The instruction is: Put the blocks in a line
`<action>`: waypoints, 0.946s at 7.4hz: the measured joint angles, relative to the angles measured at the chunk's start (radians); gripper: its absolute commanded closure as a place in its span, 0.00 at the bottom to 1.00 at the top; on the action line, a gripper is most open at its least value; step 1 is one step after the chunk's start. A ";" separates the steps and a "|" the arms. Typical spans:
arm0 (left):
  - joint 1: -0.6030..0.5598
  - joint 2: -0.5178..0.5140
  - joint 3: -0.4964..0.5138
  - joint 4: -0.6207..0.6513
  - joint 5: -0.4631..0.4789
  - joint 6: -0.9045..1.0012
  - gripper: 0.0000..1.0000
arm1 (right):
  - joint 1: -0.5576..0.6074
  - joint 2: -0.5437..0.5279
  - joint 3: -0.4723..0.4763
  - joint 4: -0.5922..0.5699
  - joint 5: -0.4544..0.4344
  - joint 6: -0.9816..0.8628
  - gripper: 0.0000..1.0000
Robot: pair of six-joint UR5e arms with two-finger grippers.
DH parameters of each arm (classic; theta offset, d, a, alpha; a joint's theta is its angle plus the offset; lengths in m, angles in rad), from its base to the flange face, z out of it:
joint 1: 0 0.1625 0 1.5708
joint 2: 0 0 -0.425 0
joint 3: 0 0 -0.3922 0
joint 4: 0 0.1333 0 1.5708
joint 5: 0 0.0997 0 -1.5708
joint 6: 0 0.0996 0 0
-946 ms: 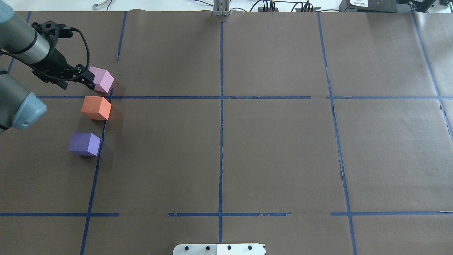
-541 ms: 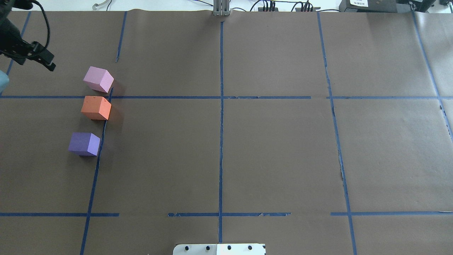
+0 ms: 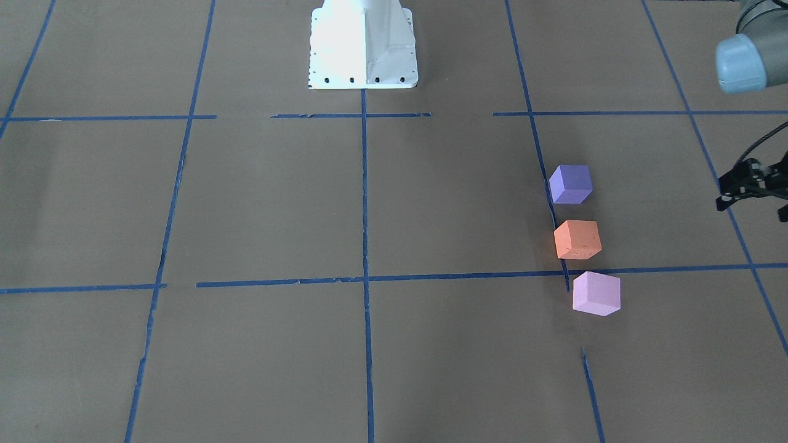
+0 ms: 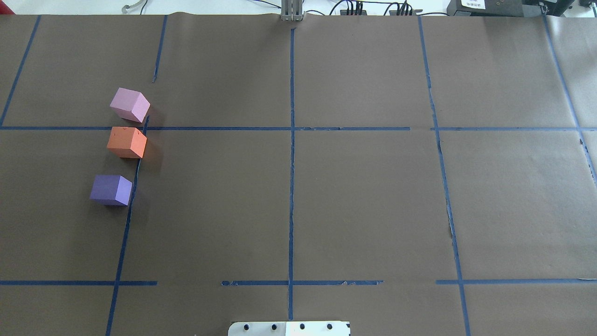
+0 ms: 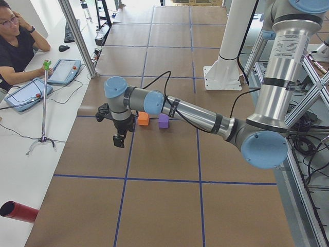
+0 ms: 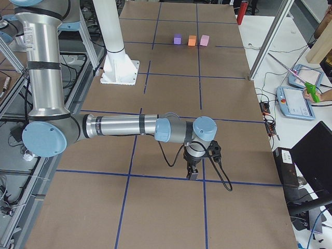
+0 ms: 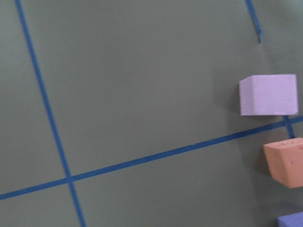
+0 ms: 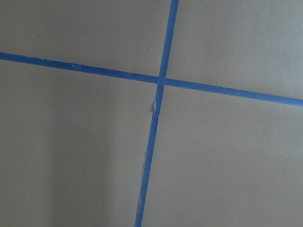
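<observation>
Brown paper [image 4: 364, 200] covers the table from edge to edge, marked into large squares by blue tape lines [image 4: 291, 186]. At the middle of the robot's edge stands the white base plate [image 4: 289, 328], and a grey bracket [image 4: 292, 11] sits at the middle of the far edge with cables [image 4: 373, 9] beside it. Between them the broad middle of the table and its whole right half show as paper and tape.

All three blocks lie near the table's left end, in a slightly slanted row that runs from the far edge toward the robot's edge. Farthest out is the pink block [image 4: 130, 105], then the orange block [image 4: 127, 143], then the violet block [image 4: 111, 190]. None touches another, and the gap from orange to violet is the wider one. They rest along one tape line.

Out beyond the row toward the left edge hangs the left gripper [image 3: 750, 208], well apart from every block and about level with the violet and orange ones. Its fingertips stand apart with bare paper between them, grasping nothing. Its wrist view catches the row at the right margin.

Over a tape crossing toward the table's right end is the right gripper [image 6: 193, 174], far from the blocks; whether its jaws are parted cannot be told
</observation>
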 measured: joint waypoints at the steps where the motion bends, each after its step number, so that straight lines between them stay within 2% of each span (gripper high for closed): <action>1: -0.042 0.061 0.003 -0.009 0.000 0.071 0.00 | 0.000 0.000 0.000 0.000 0.000 0.000 0.00; 3: -0.099 0.126 0.034 -0.023 -0.001 0.113 0.00 | 0.000 0.000 0.000 0.000 0.000 0.000 0.00; 7: -0.125 0.136 0.070 -0.039 -0.003 0.029 0.00 | 0.000 0.000 0.000 0.000 0.000 0.000 0.00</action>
